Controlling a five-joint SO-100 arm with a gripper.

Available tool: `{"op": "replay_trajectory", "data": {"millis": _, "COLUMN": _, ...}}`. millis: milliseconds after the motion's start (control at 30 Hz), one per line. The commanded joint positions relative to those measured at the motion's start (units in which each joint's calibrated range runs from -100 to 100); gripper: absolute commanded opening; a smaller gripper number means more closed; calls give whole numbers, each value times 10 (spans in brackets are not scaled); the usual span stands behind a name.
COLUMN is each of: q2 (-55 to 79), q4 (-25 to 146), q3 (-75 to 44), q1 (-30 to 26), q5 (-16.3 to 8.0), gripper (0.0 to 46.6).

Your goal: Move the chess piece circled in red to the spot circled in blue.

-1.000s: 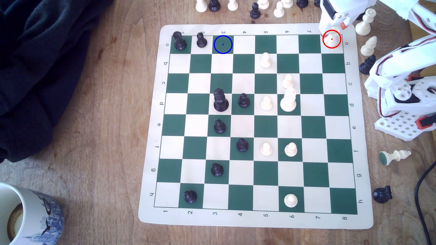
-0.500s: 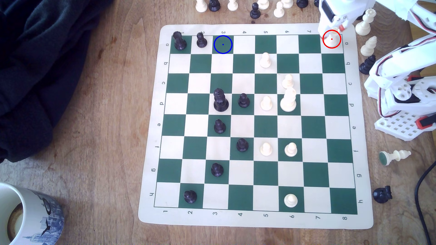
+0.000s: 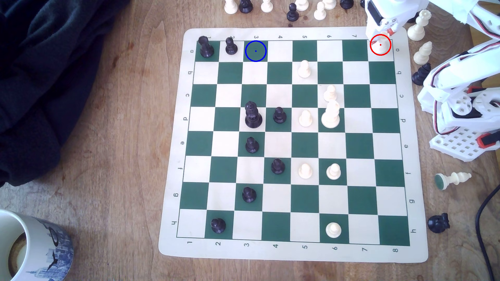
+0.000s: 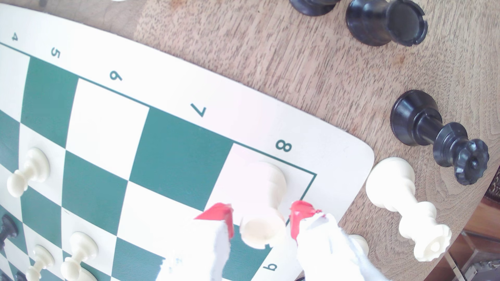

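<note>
The chess piece circled in red (image 3: pixel 379 47) is a cream-white rook on the corner square by the 8 and the a, in the exterior view's upper right. My gripper (image 3: pixel 381 36) hovers right over it and hides its top. In the wrist view the rook (image 4: pixel 267 189) stands upright between my red-tipped fingers (image 4: pixel 220 216). My gripper (image 4: pixel 261 218) is open, with a narrow gap on each side of the rook's head. The spot circled in blue (image 3: pixel 255 50) is a dark green square in the same row, five squares toward the exterior view's left.
Two black pieces (image 3: pixel 206 47) (image 3: pixel 231 46) stand just left of the blue ring. Spare pieces (image 3: pixel 418 25) (image 3: pixel 421 74) stand off the board beside my gripper and along the far edge. The arm's base (image 3: pixel 460 113) is at the right, a mug (image 3: pixel 32 248) at lower left.
The red fingertip on the right has drawn in toward the rook, narrowing the jaws around it. The rook and the other pieces have not moved.
</note>
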Motion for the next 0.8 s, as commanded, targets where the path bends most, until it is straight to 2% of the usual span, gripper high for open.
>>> {"op": "replay_trajectory", "data": {"millis": 0, "q2": -5, "q4": -7, "q3": -3, "q1": -2, "q5": -1, "gripper": 89}}
{"op": "replay_trajectory", "data": {"millis": 133, "q2": -6, "q4": -9, "q3": -3, "q1": -3, "q5": -1, "gripper": 45}}
{"op": "replay_trajectory", "data": {"millis": 400, "q2": -19, "q4": 4, "q3": -23, "q1": 6, "q5": 2, "gripper": 5}}
{"op": "replay_trajectory", "data": {"millis": 567, "q2": -27, "q4": 86, "q3": -120, "q1": 23, "q5": 6, "gripper": 3}}
{"op": "replay_trajectory", "data": {"millis": 767, "q2": -39, "q4": 178, "q3": -262, "q1": -30, "q5": -7, "gripper": 3}}
